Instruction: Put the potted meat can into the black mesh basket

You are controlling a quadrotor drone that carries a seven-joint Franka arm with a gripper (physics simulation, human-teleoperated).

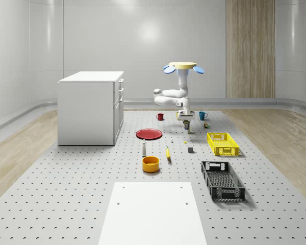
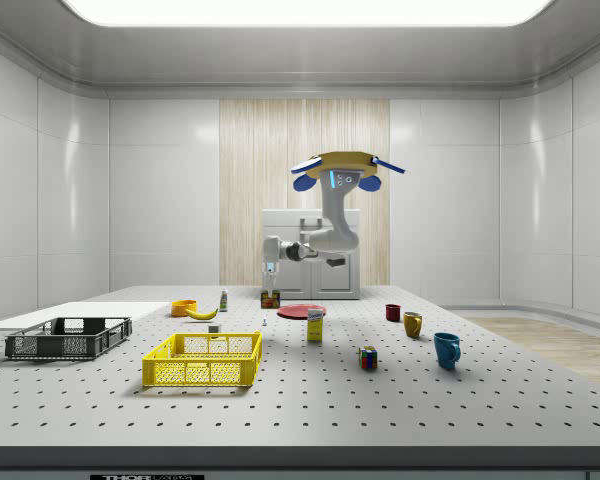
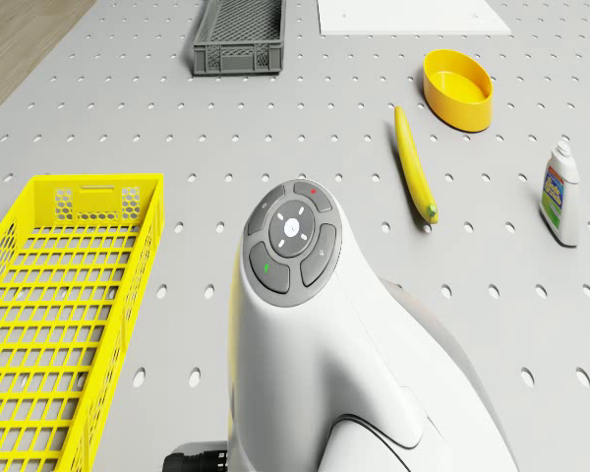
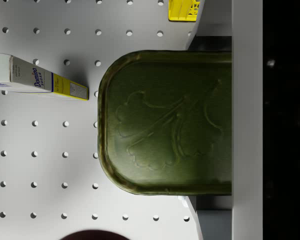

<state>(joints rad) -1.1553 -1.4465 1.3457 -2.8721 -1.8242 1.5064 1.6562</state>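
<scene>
Whole-scene view: the quadrotor drone is hovering above the perforated grey tabletop. Its white arm is reaching down and the end effector is holding the small olive-green potted meat can. The black mesh basket is lying well away from the end effector.

Side view: the can is raised off the tabletop, held in the end effector.

Wrist view: the can's embossed lid is sitting squarely ahead. Whether the end effector is wide or narrow, I cannot tell.
</scene>
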